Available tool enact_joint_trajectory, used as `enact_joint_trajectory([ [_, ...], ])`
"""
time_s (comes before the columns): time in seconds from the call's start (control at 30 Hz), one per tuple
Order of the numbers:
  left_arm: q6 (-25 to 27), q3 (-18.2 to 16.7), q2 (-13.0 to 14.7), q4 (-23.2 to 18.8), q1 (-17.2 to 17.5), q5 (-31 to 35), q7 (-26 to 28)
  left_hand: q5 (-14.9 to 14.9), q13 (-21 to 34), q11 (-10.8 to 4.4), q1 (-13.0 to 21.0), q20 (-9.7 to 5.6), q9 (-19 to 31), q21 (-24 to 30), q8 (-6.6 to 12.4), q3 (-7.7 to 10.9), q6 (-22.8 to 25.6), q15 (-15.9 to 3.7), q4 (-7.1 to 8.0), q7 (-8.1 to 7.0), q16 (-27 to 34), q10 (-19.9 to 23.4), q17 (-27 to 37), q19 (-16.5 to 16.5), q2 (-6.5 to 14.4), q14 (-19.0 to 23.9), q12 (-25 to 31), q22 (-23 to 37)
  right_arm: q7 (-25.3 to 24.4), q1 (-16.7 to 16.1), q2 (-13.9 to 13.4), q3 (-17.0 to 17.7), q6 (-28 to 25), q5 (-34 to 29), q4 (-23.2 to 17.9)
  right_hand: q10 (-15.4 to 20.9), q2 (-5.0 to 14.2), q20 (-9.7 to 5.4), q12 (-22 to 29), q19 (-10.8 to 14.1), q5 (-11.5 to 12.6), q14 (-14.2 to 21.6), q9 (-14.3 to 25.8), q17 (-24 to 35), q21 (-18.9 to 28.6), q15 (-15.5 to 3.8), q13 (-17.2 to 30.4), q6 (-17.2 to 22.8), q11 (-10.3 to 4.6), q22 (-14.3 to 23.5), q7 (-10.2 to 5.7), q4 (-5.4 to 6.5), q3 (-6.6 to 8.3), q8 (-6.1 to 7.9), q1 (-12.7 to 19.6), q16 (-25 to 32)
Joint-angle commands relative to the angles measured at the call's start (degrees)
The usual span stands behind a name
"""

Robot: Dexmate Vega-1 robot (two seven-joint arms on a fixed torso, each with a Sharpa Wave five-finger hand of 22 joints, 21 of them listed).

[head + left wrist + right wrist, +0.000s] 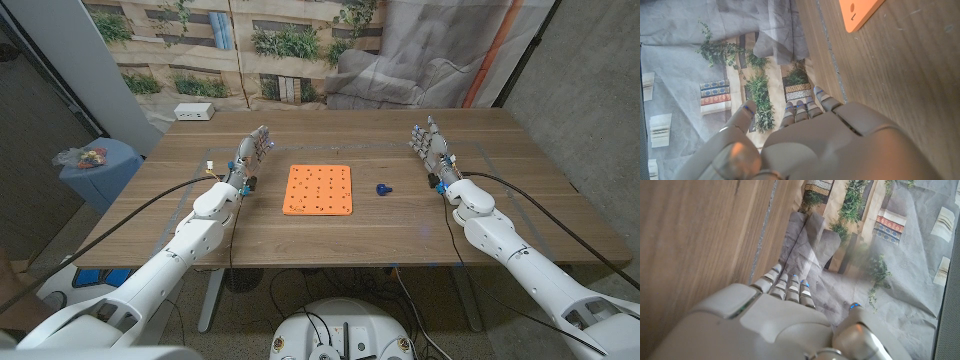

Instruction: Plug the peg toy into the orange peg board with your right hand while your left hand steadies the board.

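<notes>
A: The orange board (318, 190) lay mid-counter (400, 235); the small blue peg (384, 189) sat just beside it, toward the right hand (431, 148). What did the hands hold?

B: Nothing. The right hand and the left hand (252, 155) each stood apart from the board, fingers extended and loosely spread.

A: And the risk?

B: I judged the peg small enough to slip or roll from a coarse pinch, and the board likely to slide if pressed before the left hand steadied it.

A: Any containers?

B: A blue bin (97, 172) stood off the counter's left side; colourful items lay on it, too small to identify.
</notes>
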Motion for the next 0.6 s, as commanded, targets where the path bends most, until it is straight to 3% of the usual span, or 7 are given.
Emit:
enact_joint_trajectory([
  [0.03, 1.19, 0.70, 0.09, 0.28, -0.75, 0.77, -0.01, 0.37, 0.21, 0.11, 0.74, -2.17, 0.20, 0.29, 0.55, 0.36, 0.96, 0.00, 0.05, 0.20, 0.35, 0.72, 0.18, 0.44, 3.95, -0.40, 0.51, 0.12, 0.49, -0.16, -0.07, -0.03, 1.03, -0.37, 0.33, 0.41, 0.58, 0.12, 0.25, 0.26, 0.29, -0.17, 0.27, 0.05, 0.28, -0.67, 0.15, 0.36, 0.00, 0.14, -0.37, -0.24, 0.49, 0.35, 0.26, 0.26],
  [0.2, 1.86, 0.72, 1.36, -0.87, -0.43, 1.30, -0.10, 0.38, 0.21, -0.01, 0.79, -2.23, 0.20, 0.30, 0.59, 0.36, 1.15, -0.11, 0.01, 0.16, 0.37, 0.73, 0.18, 0.49, 3.97, -0.31, 0.51, 0.12, 0.83, -0.25, -0.48, -0.20, 0.69, -0.47, -0.26, 0.34, 0.56, 0.00, 0.24, 0.21, 0.34, -0.19, 0.26, -0.12, 0.27, -0.72, -0.01, 0.27, -0.20, 0.14, -0.53, -0.28, 0.54, 0.32, 0.23, 0.26],
  [0.6, 4.27, -0.21, 6.02, -8.36, 2.65, 2.75, 1.63, 0.38, 0.21, -0.13, 0.88, -2.29, 0.20, 0.34, 0.59, 0.36, 1.30, -0.17, -0.07, 0.01, 0.38, 0.97, 0.18, 0.61, 3.99, -0.18, 0.58, 0.12, 0.61, -0.24, -0.64, -0.58, 0.00, -0.83, -0.84, 0.45, 0.54, -0.09, 0.31, 0.20, 0.43, -0.23, 0.26, -0.49, 0.28, -0.85, -0.31, 0.12, -0.11, 0.13, -0.57, -0.36, 0.67, 0.30, 0.16, 0.27],
])
